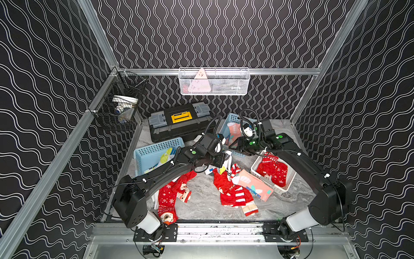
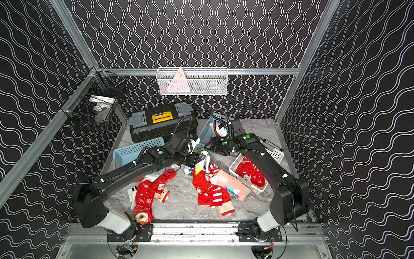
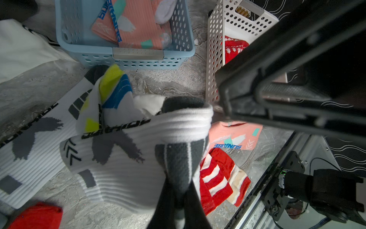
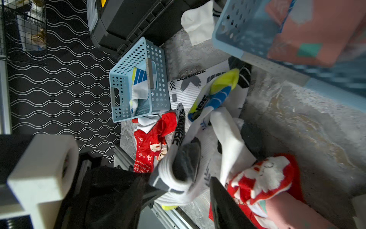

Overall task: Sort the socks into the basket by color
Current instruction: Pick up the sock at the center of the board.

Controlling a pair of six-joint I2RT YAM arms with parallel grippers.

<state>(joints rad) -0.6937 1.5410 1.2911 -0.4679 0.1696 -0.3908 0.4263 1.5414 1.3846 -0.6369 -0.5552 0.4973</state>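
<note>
Left end effector (image 3: 175, 200): fingers pinched together on a white sock with grey marks (image 3: 128, 158), gripped at a dark grey patch. The sock is bunched up mid-counter, in the gap between the three baskets. A white sock with yellow and blue toe (image 3: 112, 89) is tangled against it. A second grey-marked white sock (image 3: 29, 142) lies flat beside it on the grey marbled counter (image 1: 206, 201).

Right end effector (image 1: 234, 148): sits just beside the held sock's folded top. I see both fingers in its wrist view. The jaws are apart; I cannot tell whether it touches the sock.

Far light-blue basket (image 3: 138, 59): salmon-pink socks (image 3: 138, 25) inside.
Left light-blue basket (image 1: 156, 145): one white-yellow-blue sock (image 1: 167, 154).
White basket (image 3: 214, 59): red Christmas socks (image 1: 272, 170).

Loose on the counter: red snowflake socks (image 1: 168, 197) by the left arm, a red striped heap (image 1: 233, 192), and a salmon-pink sock (image 1: 253, 183) lying against the white basket. Black toolbox (image 1: 179, 125) at the back.
</note>
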